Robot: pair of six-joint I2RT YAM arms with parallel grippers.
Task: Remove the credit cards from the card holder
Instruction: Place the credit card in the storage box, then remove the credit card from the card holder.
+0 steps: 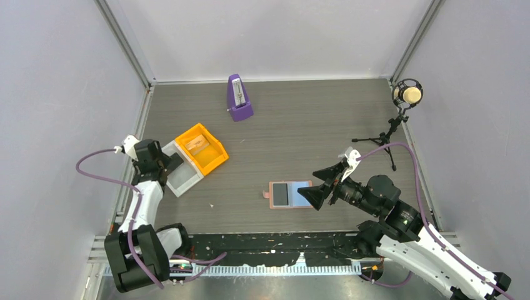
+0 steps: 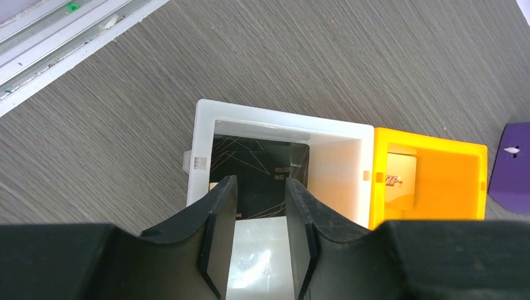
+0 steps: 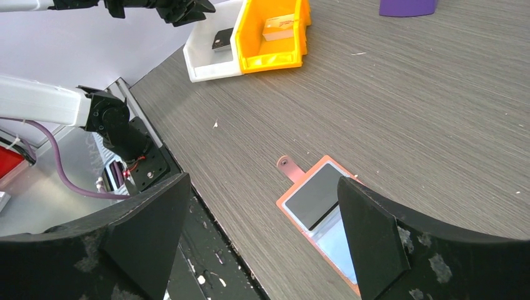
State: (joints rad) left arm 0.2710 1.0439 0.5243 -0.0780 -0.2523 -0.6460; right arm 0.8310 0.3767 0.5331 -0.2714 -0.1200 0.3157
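The salmon card holder [image 1: 301, 184] lies spread open on the table near the front edge, tab to the left. One dark credit card [image 1: 280, 194] sits on its left half [image 3: 315, 195]; the right half shows blue-grey. My right gripper [image 1: 311, 185] hovers over the holder's right side, open wide with nothing between its fingers [image 3: 264, 181]. My left gripper [image 1: 170, 161] hangs over the white bin [image 2: 281, 119], jaws parted and empty [image 2: 261, 187]. Another black credit card [image 2: 259, 165] lies flat inside that bin, just past the fingertips.
An orange bin [image 1: 201, 148] touches the white bin's right side and holds a pale card [image 2: 400, 181]. A purple metronome [image 1: 239, 98] stands at the back. A microphone on a small tripod [image 1: 406, 95] stands at the right wall. The left arm's cable loops by the left wall.
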